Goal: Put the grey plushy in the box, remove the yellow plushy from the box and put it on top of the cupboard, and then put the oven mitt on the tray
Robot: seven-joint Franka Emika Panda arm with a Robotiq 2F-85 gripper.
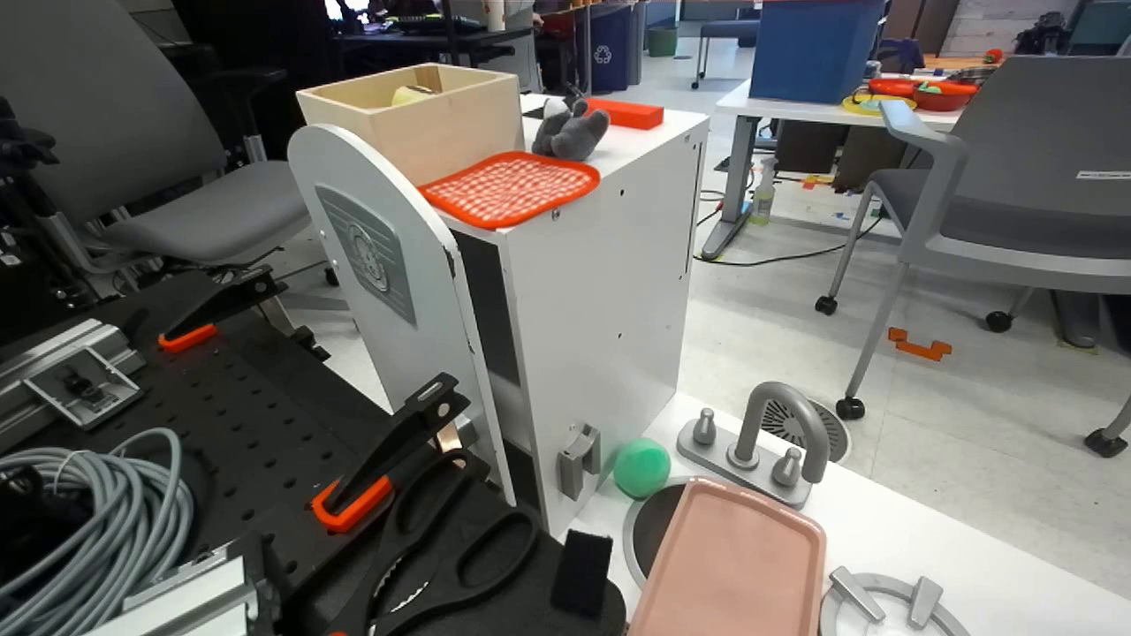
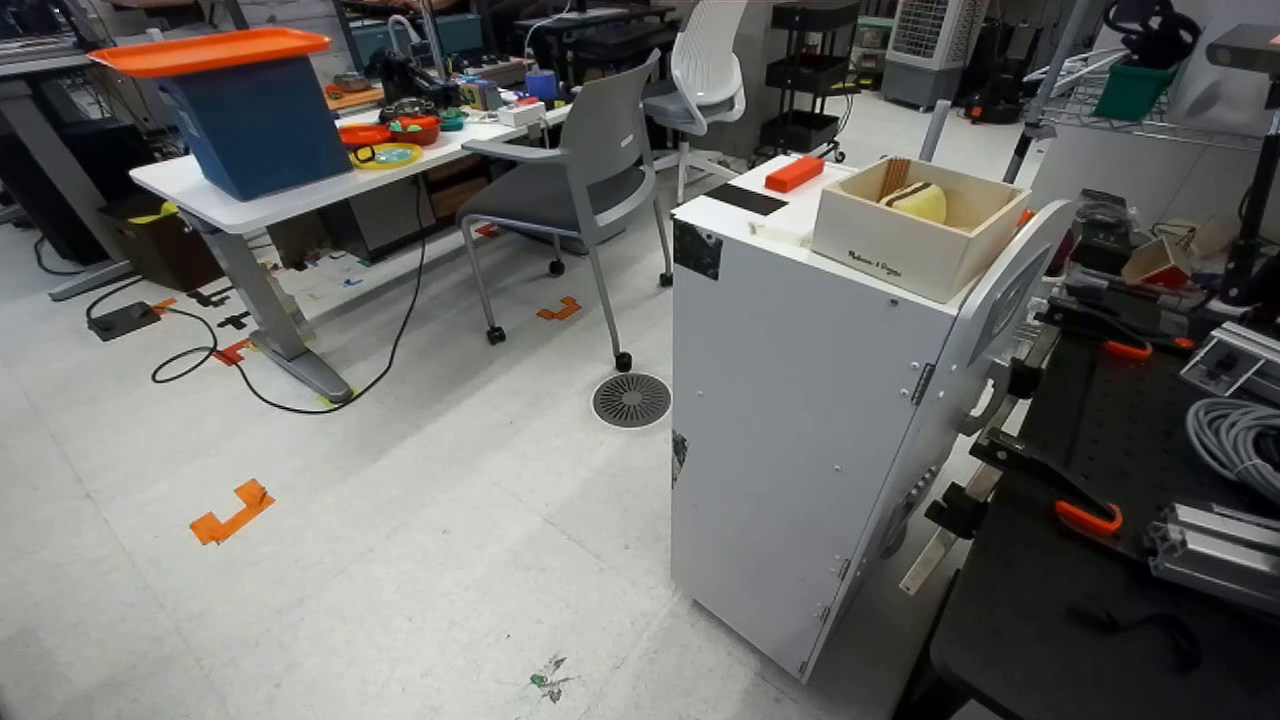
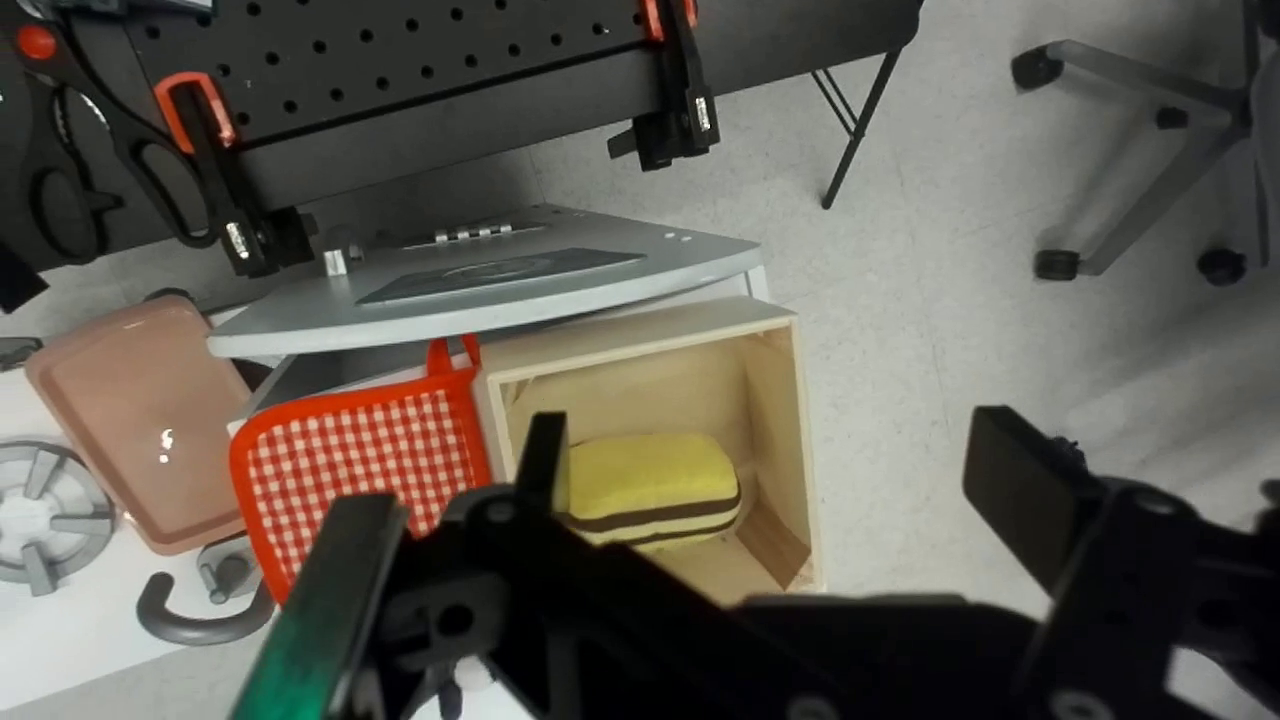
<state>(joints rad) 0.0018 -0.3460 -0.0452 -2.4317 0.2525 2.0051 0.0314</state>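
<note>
One released claw (image 3: 770,490) is gaping before you. In an exterior view you are finding the tray (image 1: 733,565) near, on the white worktop (image 1: 941,539); beyond, the oven mitt (image 1: 512,187) is resting atop the cupboard (image 1: 601,283); farther, the grey plushy (image 1: 573,134) is sitting beside the box (image 1: 451,132), which is holding the yellow plushy (image 3: 650,475).

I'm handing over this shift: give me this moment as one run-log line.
gripper: open | grey plushy: on cupboard, beside box | yellow plushy: in box | oven mitt: on cupboard, not tray
</note>
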